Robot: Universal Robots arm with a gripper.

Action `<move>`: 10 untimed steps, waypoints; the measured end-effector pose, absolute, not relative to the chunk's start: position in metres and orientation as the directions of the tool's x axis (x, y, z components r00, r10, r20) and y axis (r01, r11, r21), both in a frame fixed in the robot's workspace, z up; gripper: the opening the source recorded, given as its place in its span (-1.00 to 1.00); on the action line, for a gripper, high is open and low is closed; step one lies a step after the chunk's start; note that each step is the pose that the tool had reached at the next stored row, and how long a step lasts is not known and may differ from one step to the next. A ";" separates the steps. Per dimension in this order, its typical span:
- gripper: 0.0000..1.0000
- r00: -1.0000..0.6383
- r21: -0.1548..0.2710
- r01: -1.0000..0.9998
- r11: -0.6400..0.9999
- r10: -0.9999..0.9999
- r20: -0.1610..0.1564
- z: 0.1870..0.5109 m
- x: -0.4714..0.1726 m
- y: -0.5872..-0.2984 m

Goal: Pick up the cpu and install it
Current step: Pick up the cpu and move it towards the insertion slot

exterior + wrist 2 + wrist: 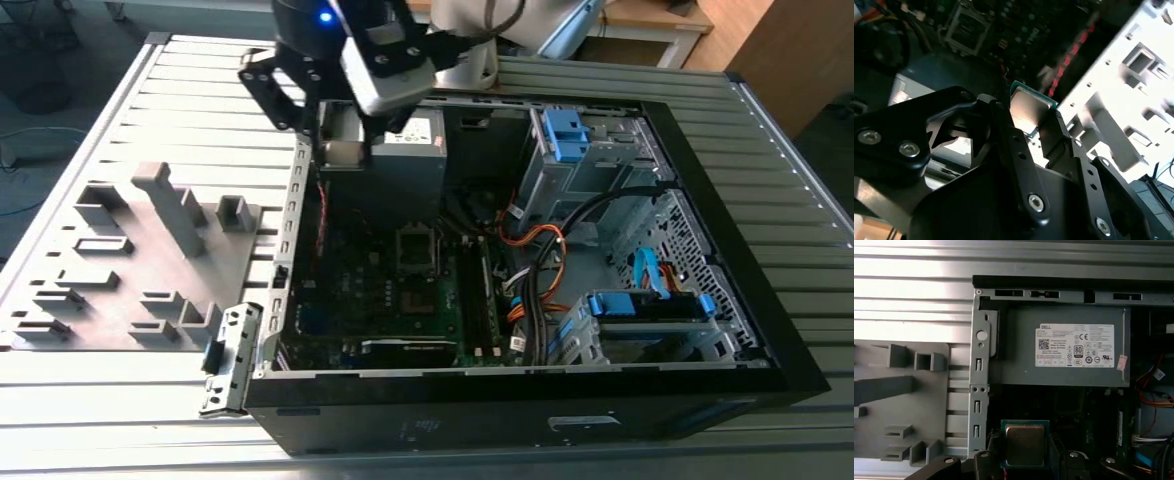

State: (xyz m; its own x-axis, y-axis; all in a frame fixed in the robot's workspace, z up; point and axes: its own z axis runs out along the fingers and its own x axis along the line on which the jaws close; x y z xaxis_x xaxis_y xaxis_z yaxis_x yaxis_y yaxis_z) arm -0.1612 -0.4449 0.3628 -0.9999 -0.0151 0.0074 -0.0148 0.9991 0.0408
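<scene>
The cpu [1024, 444] is a small square chip with a dull silver face and a green rim, and it is clamped between my black fingers [985, 460]. My gripper [1024, 456] is shut on it. In the second wrist view the cpu [1028, 106] sits between the two fingertips of the gripper [1026, 122]. In the exterior view the gripper [336, 140] hangs over the back corner of the open computer case on the exterior view's left, beside the grey power-supply box [407, 165]. The empty metal-framed socket [416, 250] lies on the motherboard below.
The open black computer case [747, 330] lies on a slatted metal table. A grey fixture block [134, 250] with slots stands on the exterior view's left. Cables [534, 250], blue drive bays [647, 305] and a loose metal bracket [227, 360] crowd the case.
</scene>
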 end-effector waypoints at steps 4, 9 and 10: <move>-0.06 -1.000 0.041 -0.015 0.999 -0.015 0.007 0.362 -0.144 -0.445; -0.06 -1.000 0.041 -0.015 0.999 -0.015 0.007 0.362 -0.123 -0.445; -0.06 -1.000 0.041 -0.015 0.999 -0.015 0.007 0.361 -0.119 -0.445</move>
